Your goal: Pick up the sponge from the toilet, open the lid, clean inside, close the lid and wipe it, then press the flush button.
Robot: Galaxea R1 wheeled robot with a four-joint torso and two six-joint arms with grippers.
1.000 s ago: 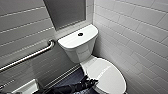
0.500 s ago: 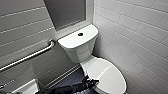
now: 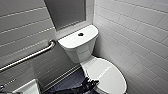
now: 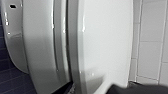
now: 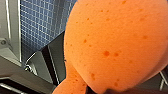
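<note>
Right end effector clenched on the sponge (image 5: 112, 42). Left end effector (image 3: 90, 83) sits at the near rim of the lid (image 3: 110, 75), which is down; it's open. Suggest catching the seam (image 4: 68, 45) under the lid and swinging it up towards the tank (image 3: 75, 43) of the toilet (image 3: 86, 62). Flush button (image 3: 80, 34) is on top. Dark tiled floor (image 3: 71, 81), grab bar (image 3: 30, 57), white tiled walls (image 3: 135, 32).
</note>
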